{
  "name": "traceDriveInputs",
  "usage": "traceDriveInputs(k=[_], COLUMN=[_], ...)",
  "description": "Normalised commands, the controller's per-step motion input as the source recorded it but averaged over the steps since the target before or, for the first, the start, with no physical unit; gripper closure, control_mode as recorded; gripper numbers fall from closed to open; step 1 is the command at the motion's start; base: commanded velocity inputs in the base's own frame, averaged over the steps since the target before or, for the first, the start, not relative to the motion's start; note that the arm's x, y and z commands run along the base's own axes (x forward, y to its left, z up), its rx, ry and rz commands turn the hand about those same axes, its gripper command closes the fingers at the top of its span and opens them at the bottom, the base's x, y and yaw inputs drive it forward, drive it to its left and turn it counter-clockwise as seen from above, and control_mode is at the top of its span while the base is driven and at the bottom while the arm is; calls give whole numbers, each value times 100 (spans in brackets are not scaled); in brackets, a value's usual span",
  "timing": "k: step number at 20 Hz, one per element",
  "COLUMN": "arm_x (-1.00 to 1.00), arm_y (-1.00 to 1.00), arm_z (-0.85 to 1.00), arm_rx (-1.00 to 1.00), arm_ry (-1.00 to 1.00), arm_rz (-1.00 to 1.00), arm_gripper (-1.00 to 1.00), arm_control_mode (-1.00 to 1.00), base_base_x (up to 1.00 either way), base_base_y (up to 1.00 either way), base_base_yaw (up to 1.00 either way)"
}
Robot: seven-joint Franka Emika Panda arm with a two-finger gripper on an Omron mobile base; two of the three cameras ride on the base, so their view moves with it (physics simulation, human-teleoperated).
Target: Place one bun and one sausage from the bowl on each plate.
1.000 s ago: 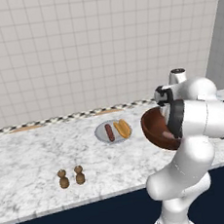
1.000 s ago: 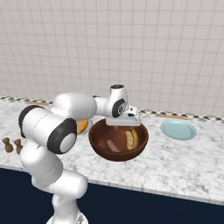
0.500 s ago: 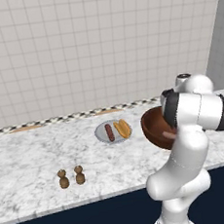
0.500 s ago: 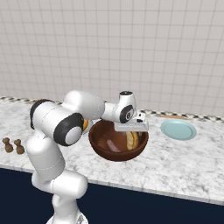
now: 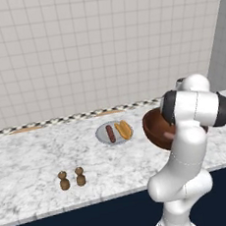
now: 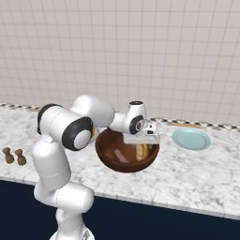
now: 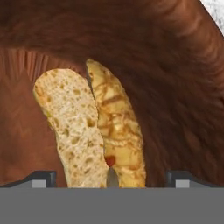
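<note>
Left base view: I see the grey plate (image 5: 114, 134) already carrying a sausage and bun, beside the deep reddish-brown wooden bowl (image 5: 156, 130). Right base view: my gripper (image 6: 142, 140) hangs over the bowl; the pale blue-green plate (image 6: 191, 139) sits well apart. Hand view: jaws wide open, straddling the split golden bun (image 7: 94, 127) directly below. Risk: an off-centre closure may pinch one half.

A large, deep, dark reddish-brown wooden bowl (image 6: 125, 154) is seen on the grey-veined white marble counter (image 6: 187, 173), with a tan bun (image 6: 141, 151) and a reddish sausage (image 6: 120, 155) inside. The white hand with its gripper (image 6: 142, 140) is held over the bowl. A pale blue-green round plate (image 6: 191, 139) lies to the right, well apart. Two small brown shakers (image 6: 13, 156) stand at far left.
</note>
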Motion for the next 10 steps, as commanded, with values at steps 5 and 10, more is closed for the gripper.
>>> traceDriveInputs(k=[5, 10], arm_x=[17, 2], arm_y=[-21, -9], arm_z=[-21, -31], arm_rx=[0, 0], arm_ry=[0, 0], arm_rz=[0, 0], arm_gripper=[-100, -100], arm_control_mode=[-100, -100], base_base_x=[0, 0], base_base_y=[0, 0], base_base_yaw=[0, 0])
